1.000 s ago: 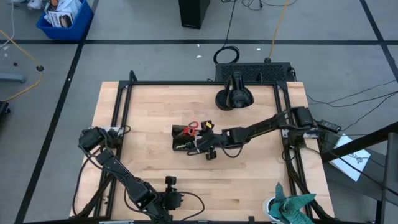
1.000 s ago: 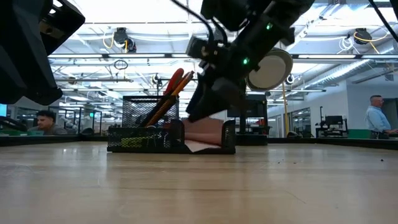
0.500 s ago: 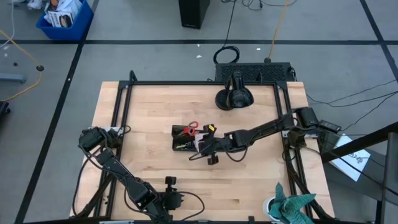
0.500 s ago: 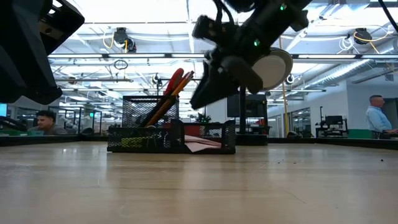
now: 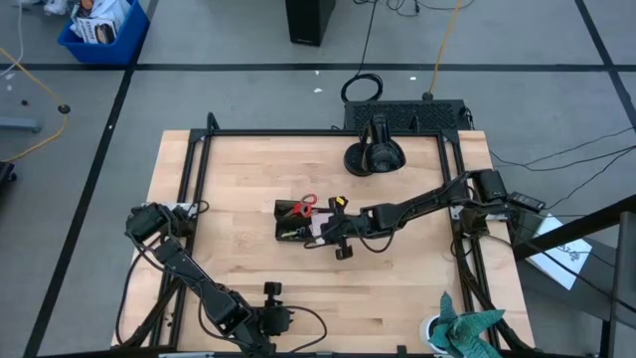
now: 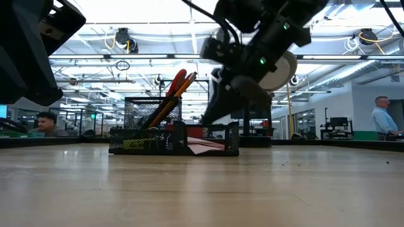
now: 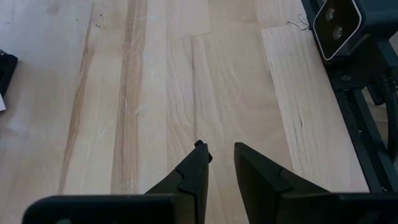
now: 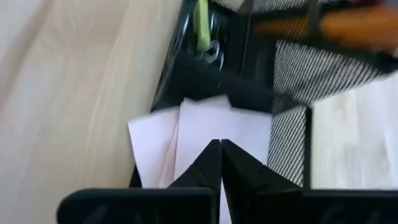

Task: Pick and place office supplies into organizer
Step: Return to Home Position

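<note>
Jaws closed on nothing, right gripper (image 8: 220, 147) has edged back from organizer (image 6: 140, 108); left gripper (image 7: 219, 150) slightly parted.

— What lies around the counter (image 5: 238, 179), seen from above?
— Grey floor (image 5: 248, 89) crossed by black tape lines (image 5: 298, 67). A blue bin (image 5: 102, 30) of papers sits at 11 o'clock and a black box (image 5: 309, 20) at 12, with a yellow cable (image 5: 446, 42) trailing near it. White paper (image 5: 553, 261) lies on the floor at 4 o'clock.
— And looking level across the counter?
— A wide hall with white ceiling beams, bright lights (image 6: 139, 16) and pipes (image 6: 344, 70). Glass partitions and desks stand behind. One person (image 6: 45, 123) sits at 9 o'clock, another (image 6: 381, 116) stands at 3.
</note>
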You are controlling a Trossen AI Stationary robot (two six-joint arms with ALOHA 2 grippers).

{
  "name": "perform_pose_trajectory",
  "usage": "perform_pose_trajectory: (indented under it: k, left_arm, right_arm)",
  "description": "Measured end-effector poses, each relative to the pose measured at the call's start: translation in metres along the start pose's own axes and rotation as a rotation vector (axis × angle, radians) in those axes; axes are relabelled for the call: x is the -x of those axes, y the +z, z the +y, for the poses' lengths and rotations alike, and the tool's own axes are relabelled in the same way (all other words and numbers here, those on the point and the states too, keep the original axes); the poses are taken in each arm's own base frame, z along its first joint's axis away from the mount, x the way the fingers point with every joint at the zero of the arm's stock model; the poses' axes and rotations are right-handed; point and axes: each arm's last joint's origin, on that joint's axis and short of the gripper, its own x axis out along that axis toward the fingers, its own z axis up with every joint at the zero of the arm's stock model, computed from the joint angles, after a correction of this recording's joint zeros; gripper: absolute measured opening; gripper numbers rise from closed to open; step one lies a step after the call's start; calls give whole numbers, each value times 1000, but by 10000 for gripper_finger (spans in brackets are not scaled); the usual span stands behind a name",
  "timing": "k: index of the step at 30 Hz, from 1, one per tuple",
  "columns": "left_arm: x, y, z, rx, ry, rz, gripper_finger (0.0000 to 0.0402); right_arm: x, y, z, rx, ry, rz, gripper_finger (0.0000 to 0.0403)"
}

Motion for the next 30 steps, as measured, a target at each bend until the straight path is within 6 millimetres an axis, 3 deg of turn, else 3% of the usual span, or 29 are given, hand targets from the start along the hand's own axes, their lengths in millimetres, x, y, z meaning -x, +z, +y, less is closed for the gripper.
perform_pose_trajectory:
  k: [8,15,19,25,30]
  left_arm:
    - [-1,1,2,4,4,0,85]
    - [-5,6,8,8,27,-15,85]
    - [-9,14,13,-8,55,-67,85]
    - [-18,25,29,38,86,-90,85]
    - [-25,33,41,193,90,-112,85]
  right_arm:
    - [-7,-22,1,-34,10,9,1]
    - [-1,-17,5,32,-7,-28,3]
    - [25,0,3,91,-96,-96,1]
    - [85,19,-10,67,-134,-237,3]
    - [135,20,-12,34,-119,-348,1]
